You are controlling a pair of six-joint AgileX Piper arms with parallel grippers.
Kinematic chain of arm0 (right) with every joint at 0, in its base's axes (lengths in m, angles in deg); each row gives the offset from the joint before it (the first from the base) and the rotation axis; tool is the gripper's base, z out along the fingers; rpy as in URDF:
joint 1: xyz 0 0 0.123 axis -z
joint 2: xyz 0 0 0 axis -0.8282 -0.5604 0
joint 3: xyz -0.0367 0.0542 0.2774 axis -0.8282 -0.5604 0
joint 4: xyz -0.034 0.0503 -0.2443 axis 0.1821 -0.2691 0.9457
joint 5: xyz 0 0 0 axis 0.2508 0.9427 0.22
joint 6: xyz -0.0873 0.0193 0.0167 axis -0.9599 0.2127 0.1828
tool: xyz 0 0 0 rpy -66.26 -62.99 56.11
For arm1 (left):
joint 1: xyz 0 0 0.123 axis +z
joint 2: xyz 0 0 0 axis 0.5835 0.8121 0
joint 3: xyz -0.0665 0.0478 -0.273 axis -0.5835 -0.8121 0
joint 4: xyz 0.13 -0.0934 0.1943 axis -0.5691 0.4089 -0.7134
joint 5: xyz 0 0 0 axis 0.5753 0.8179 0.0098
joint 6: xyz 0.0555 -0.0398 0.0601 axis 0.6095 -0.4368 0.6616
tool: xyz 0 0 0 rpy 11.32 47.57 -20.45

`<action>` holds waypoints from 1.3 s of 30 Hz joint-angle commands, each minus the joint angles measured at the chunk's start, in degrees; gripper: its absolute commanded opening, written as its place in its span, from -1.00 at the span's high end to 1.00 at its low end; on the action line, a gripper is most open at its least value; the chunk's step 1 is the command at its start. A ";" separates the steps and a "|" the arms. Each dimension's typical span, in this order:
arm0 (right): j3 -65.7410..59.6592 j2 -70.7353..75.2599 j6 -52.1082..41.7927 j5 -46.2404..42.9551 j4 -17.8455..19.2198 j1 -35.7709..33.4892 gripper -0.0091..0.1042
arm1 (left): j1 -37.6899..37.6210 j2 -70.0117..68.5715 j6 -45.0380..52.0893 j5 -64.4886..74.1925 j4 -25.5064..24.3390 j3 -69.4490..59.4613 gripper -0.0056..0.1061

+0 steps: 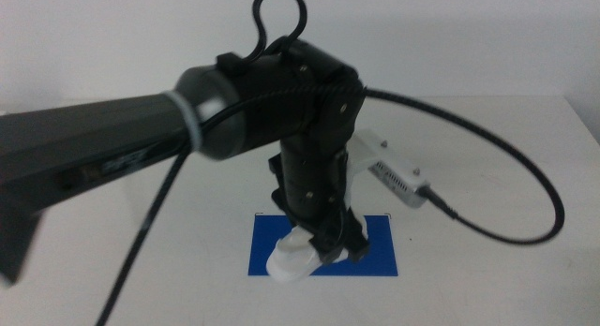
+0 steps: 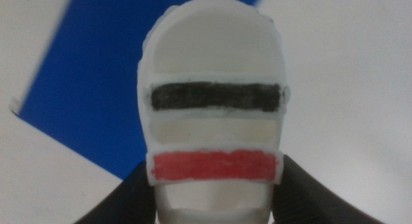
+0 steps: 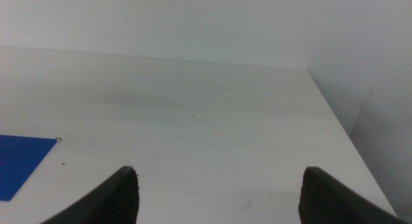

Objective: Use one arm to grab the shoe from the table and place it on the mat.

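The left arm (image 1: 187,120) reaches in from the left over the table (image 1: 487,157). Its gripper (image 1: 323,246) is shut on the white shoe (image 1: 292,259), holding it by its sides over the near left part of the blue mat (image 1: 375,251). In the left wrist view the shoe (image 2: 212,114) fills the middle, with a black strap and a red strap across it, and the two jaws press its sides above the mat (image 2: 90,89). I cannot tell whether the sole touches the mat. The right gripper (image 3: 219,192) is open and empty, out of the middle view.
The arm's black cable (image 1: 506,176) loops out over the right half of the table. The white wrist camera box (image 1: 394,171) juts out right of the gripper. A corner of the mat (image 3: 19,163) shows in the right wrist view, and the table's right edge (image 3: 341,127) is close.
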 commanded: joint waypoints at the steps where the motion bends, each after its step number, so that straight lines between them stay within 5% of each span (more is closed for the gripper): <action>1: -0.28 1.49 -0.47 -4.37 0.51 0.14 -0.30 | 0.75 0.15 0.49 1.82 0.11 5.91 0.92; 9: -0.28 1.49 -0.47 -4.37 0.51 0.14 -0.30 | 1.60 10.06 0.96 7.24 0.35 19.56 0.92; 21: -0.28 1.49 -0.47 -4.37 0.51 0.14 -0.30 | 1.60 10.50 -7.96 7.19 -0.63 20.77 0.92; 39: -0.28 1.49 -0.47 -4.37 0.51 0.14 -0.30 | 1.54 10.50 -68.51 7.08 -1.05 20.77 0.92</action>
